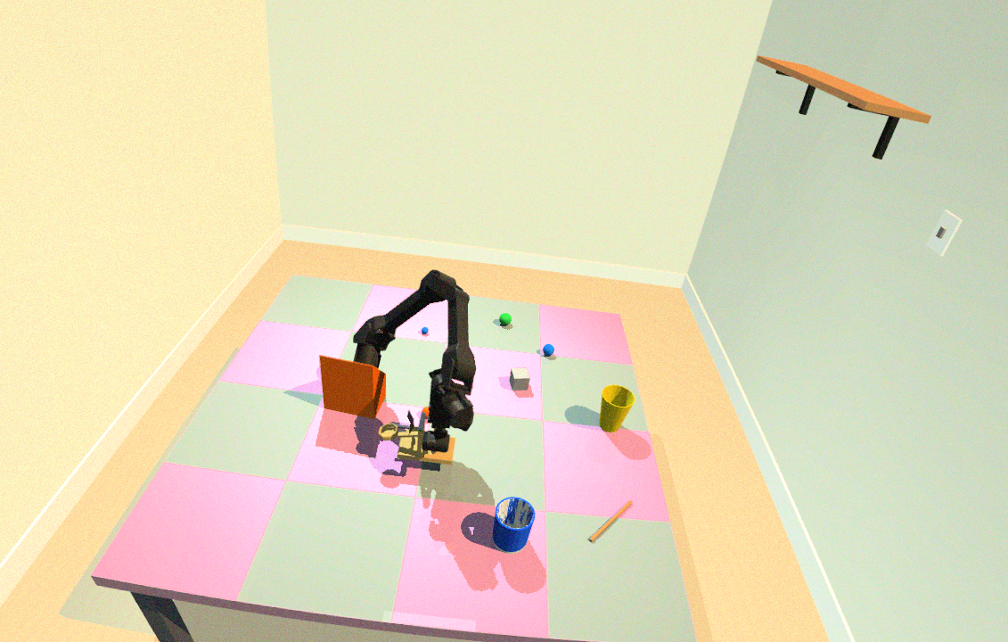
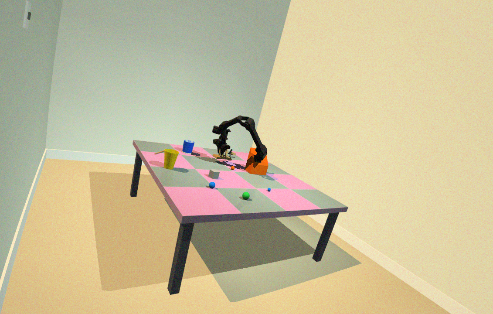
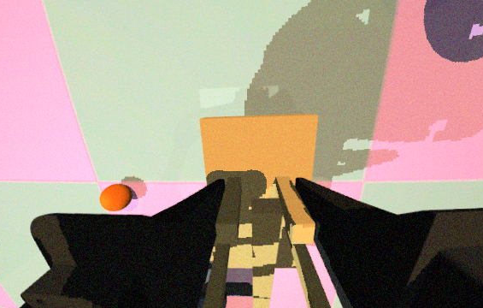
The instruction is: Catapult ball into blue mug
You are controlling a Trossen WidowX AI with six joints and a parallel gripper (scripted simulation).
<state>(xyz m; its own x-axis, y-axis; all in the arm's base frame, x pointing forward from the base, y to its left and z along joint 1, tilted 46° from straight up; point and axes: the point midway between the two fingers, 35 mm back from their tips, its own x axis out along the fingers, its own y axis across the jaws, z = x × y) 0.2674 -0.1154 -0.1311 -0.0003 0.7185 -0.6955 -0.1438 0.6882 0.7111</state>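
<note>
Checkered table [image 1: 323, 542] [image 2: 205, 203] [image 3: 138, 85]: jaws closed on catapult [image 1: 442, 453] [image 2: 221, 157] [image 3: 260, 143] (table edges well apart).

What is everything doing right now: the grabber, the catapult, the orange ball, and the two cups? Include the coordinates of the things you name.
Gripper [image 1: 437, 443] [image 3: 259, 185]: shut on the catapult.
Catapult [image 1: 440, 453] [image 3: 260, 145]: gripped, not loaded with the orange ball.
Orange ball [image 2: 232, 168] [image 3: 115, 198]: loose on the table.
Blue mug [image 1: 512, 530] [image 2: 188, 146]: upright.
Yellow cup [image 1: 615, 408] [image 2: 170, 159]: upright.

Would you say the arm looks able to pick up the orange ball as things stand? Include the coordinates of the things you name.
Probably not right away: its gripper [image 1: 435, 440] [image 2: 223, 155] [image 3: 259, 185] is shut on the catapult [image 1: 412, 443] [image 3: 260, 143], which it would likely have to release first. The orange ball [image 2: 232, 168] [image 3: 115, 198] lies close beside, seemingly within reach.
</note>
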